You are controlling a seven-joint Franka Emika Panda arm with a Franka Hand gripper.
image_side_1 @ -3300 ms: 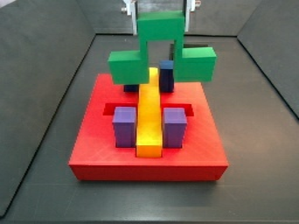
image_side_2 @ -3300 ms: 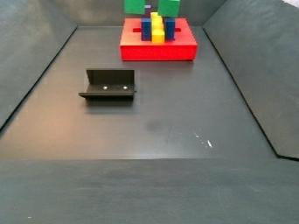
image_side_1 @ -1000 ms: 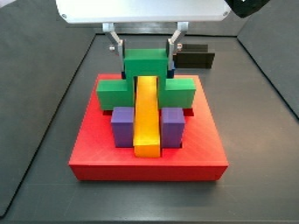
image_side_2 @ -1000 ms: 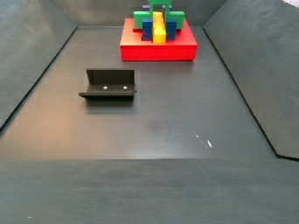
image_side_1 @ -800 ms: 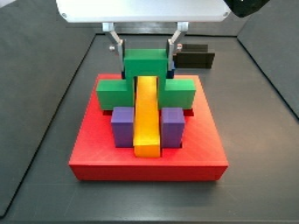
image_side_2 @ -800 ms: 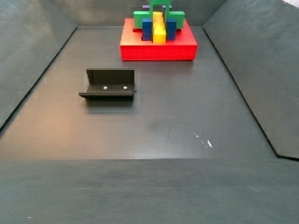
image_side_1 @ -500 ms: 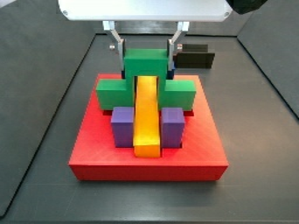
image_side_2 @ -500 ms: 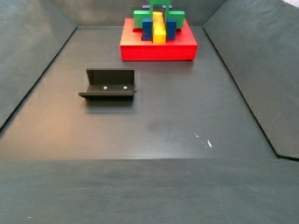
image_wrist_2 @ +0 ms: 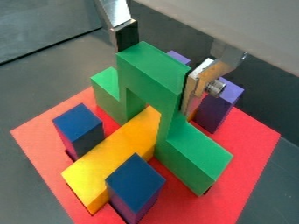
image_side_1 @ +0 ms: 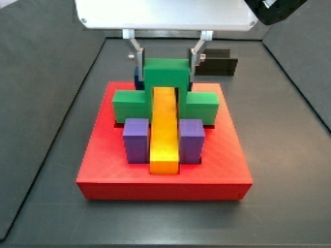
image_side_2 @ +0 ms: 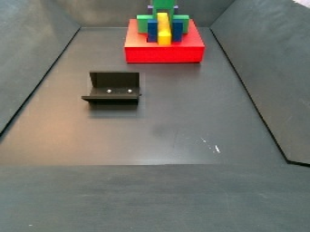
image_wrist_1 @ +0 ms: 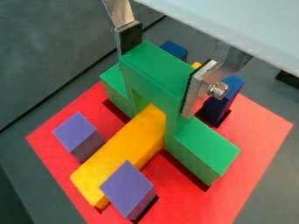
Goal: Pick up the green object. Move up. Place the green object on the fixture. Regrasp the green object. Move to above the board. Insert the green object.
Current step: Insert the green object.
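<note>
Gripper (image_side_1: 165, 60) sits over the middle of the board (image_side_1: 226, 163), fingers (image_wrist_1: 201, 86) down on either side of the green object's upright stem. You can see in both wrist views the silver plates flank the stem of the green object (image_wrist_1: 163, 92); whether the pads actually press on it or stand just off it, you cannot tell.

Green object (image_side_1: 165, 92) is down on the board, straddling the middle of the yellow bar (image_side_1: 163, 131), its two stepped arms spread to either side near the board's surface. Yellow bar runs from the near edge of the board toward the far edge, along the middle. Two purple blocks (image_side_1: 135, 139) stand upright beside the bar at the near end, one each side, touching or just beside it. In a wrist view you get blue blocks (image_wrist_2: 80, 129) on the board by the bar too.

Board lies at the far end of the floor (image_side_2: 158, 127) in a side view. Fixture (image_side_2: 111, 89) stands well apart from it, near the floor's left edge, nothing on it.
</note>
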